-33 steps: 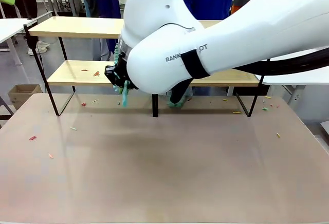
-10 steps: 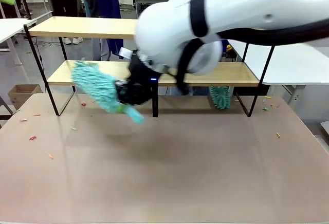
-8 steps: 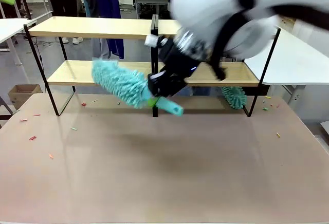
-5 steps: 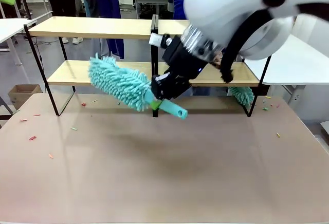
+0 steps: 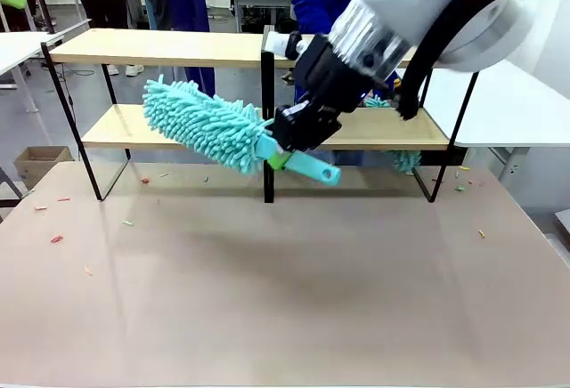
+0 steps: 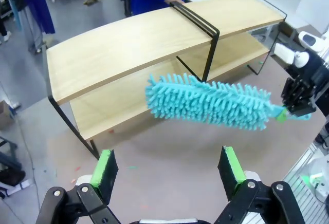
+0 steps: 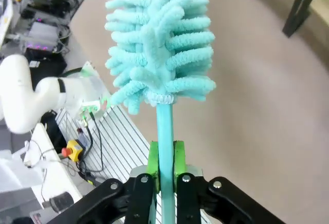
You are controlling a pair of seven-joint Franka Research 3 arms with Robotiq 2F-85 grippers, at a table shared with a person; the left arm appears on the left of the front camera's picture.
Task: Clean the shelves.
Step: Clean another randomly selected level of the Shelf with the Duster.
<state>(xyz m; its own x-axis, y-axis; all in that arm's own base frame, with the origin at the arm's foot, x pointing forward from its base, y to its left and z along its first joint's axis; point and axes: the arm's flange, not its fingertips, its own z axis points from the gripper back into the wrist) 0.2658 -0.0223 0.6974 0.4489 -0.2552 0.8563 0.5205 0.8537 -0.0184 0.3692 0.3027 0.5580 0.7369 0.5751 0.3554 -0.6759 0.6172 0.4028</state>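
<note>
Pale two-tier wooden shelves (image 5: pixel 134 47) on black frame; right jaws clamped on teal duster (image 5: pixel 209 125), left jaws agape, empty

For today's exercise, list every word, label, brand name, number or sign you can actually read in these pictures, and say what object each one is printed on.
None: no readable text stands on anything in these pictures.
The white robot arm shows no lettering from this angle.
The teal fluffy microfibre duster, clamped by its handle in the right gripper, carries no print.
The wide two-tier light wooden shelves on a black frame are unmarked.
The equipment beside the other arm in the right wrist view is too small to read.
</note>
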